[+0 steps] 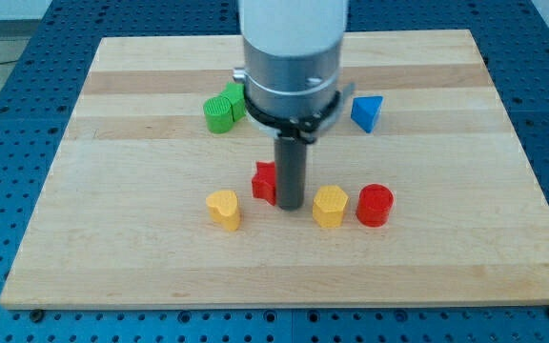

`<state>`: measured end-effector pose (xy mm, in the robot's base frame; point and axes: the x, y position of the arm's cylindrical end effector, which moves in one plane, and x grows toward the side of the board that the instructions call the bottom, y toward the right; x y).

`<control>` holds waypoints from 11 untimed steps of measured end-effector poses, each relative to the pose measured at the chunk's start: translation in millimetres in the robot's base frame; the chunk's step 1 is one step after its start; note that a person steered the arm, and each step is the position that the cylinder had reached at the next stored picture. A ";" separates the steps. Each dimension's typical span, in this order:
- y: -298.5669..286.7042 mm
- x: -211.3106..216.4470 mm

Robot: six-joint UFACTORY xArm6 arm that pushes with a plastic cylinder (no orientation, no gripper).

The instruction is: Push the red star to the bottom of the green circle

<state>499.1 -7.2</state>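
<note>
Because the arm's grey housing (292, 67) fills the top middle of the view, part of the board behind it is hidden, and the green blocks there are only partly seen. A green circle (218, 112) shows to the view's left of the housing, with a second green block (235, 94) touching it at its upper right; that second block's shape cannot be made out, since the housing cuts it off. The red star (265, 181) is also half covered: the dark rod (290, 171) stands in front of its right side, so only its left points show. There is no pincer on this arm, only the rod, so nothing opens, closes or clamps. The tip (290, 206) rests on the wooden board (112, 238), just beside the red star on its right and seemingly touching it, though the contact itself cannot be confirmed. The star lies below the green circle and a little to the view's right of it, well apart. A yellow heart (224, 209) sits to the lower left of the star. A yellow block (330, 206), perhaps a hexagon, sits near the tip's right, with a red cylinder (375, 204) just beside it. A blue triangle (368, 112) lies to the right of the housing.
</note>
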 end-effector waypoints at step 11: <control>-62.0 -60.5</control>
